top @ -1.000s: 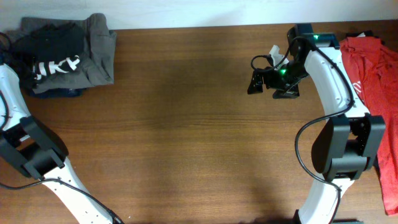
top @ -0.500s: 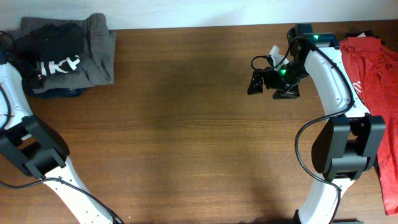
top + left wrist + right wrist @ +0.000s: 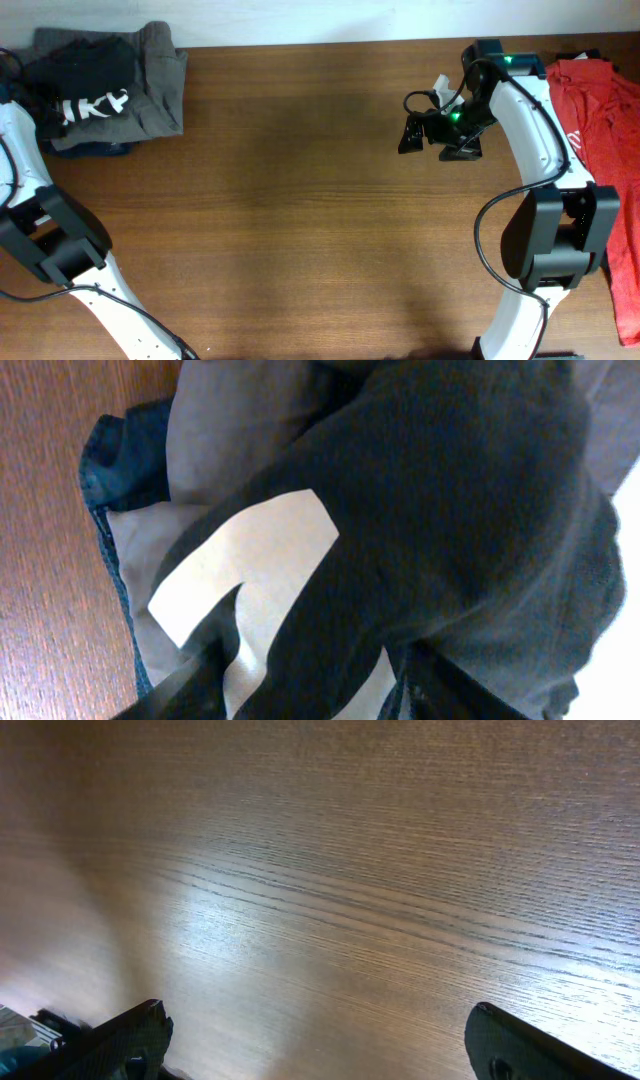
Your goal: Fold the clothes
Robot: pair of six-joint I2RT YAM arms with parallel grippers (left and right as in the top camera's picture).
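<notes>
The clothes lie in two places. A black T-shirt (image 3: 85, 75) with white lettering (image 3: 250, 575) tops a grey garment (image 3: 160, 90) at the table's far left corner. A red T-shirt (image 3: 600, 110) is bunched at the right edge. In the left wrist view my left gripper (image 3: 320, 665) is down in the pile. Its fingers (image 3: 190, 680) stand apart on either side of a raised fold of the black T-shirt, open, with slivers of white lettering showing between fold and fingers. My right gripper (image 3: 420, 133) hovers wide open over bare wood (image 3: 330, 900), holding nothing.
Blue denim cloth (image 3: 120, 450) pokes out under the grey garment. The left arm (image 3: 20, 150) runs up the table's left edge, and the right arm (image 3: 530, 110) arches beside the red T-shirt. The wooden table (image 3: 300, 220) stretches between the two piles.
The black T-shirt's lettering on the pile looks much the same, while the left gripper has closed a little. The right arm has not moved.
</notes>
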